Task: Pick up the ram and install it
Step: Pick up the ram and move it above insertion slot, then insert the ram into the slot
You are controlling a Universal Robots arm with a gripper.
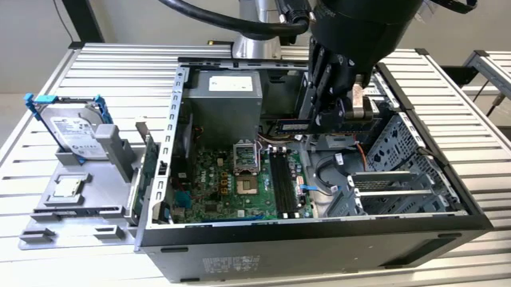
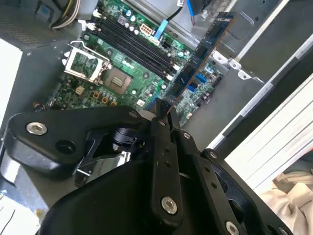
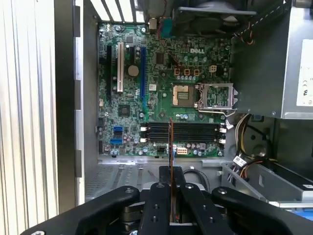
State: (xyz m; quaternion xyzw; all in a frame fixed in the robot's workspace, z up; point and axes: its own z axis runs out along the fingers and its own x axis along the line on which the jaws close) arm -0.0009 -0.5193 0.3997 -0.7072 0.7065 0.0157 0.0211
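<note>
Hand (image 3: 171,169) clamped on ram (image 3: 170,142), held above memory slots (image 3: 183,132), apart, seemingly crosswise. Transfer step judged current; seating calls for turning parallel over one slot.

Clearance over memory slots (image 3: 183,132)
Open air between held ram (image 2: 195,59) and slots. Open socket frame (image 3: 216,95) stands alongside, cable bundle (image 3: 242,129) at one end, drive cage (image 1: 403,149) near.

Silver slatted aluminium-profile table (image 1: 104,66), slats running between exterior view's left and right. Large dark-grey metal computer tower case (image 1: 319,254) lying on side mid-table, open face up. Flat grey plastic fixture tray (image 1: 92,212) on slats just beside case, toward exterior view's left. More slats beyond case on exterior view's right.
</note>
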